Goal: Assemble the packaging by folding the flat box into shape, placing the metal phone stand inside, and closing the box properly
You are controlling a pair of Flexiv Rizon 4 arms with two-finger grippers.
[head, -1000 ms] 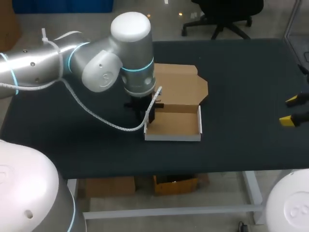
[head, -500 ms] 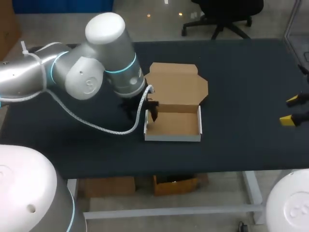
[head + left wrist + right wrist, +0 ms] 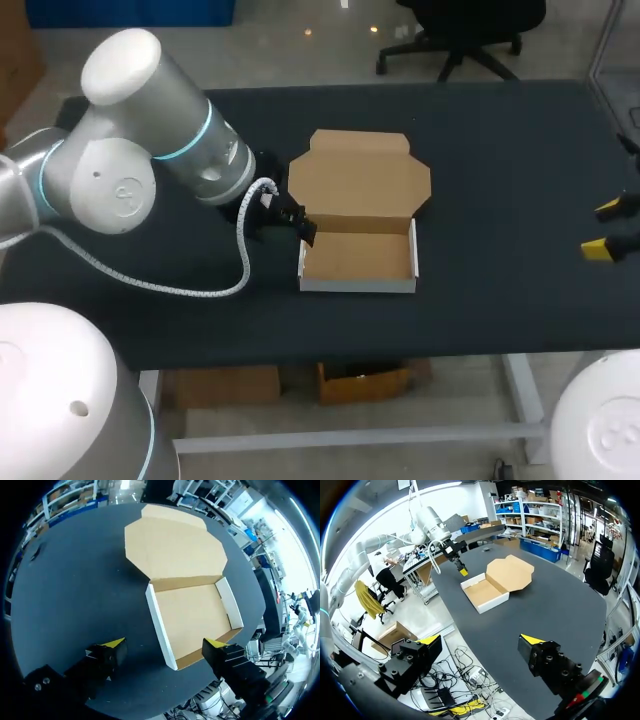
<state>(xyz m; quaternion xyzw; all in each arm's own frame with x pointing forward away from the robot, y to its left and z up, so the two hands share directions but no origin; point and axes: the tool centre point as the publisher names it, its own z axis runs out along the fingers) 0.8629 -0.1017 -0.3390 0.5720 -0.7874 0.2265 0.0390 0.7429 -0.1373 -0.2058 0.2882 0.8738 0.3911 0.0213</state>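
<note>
Left gripper (image 3: 164, 642) is spread wide with nothing in it, hanging over the left white wall of the shallow brown cardboard box (image 3: 192, 617), close to the box's back-left corner as the head view shows it. Right gripper (image 3: 605, 228) is also wide open and empty, parked at the right edge of the dark table (image 3: 500, 150), well apart from the box. The box sits near the table's middle. Its tray part is folded up with the left, front and right walls standing, and the wide brown lid (image 3: 360, 180) with its tuck flap lies flat on the table behind the tray, joined along the back edge. So the folding step looks mostly done. Putting the metal phone stand in and shutting the lid are both left, and the tray is bare inside. The metal phone stand does not show in any view, so where it sits cannot be told. Left fingertips are hard to make out from above, dark against the dark cloth under the wrist. Whether the tray's side walls are locked in or just propped cannot be told. The tray's front edge is partly covered by one left finger in the left wrist view. The right arm's yellow-tipped black fingers and part of its white housing enter the head view.
</note>
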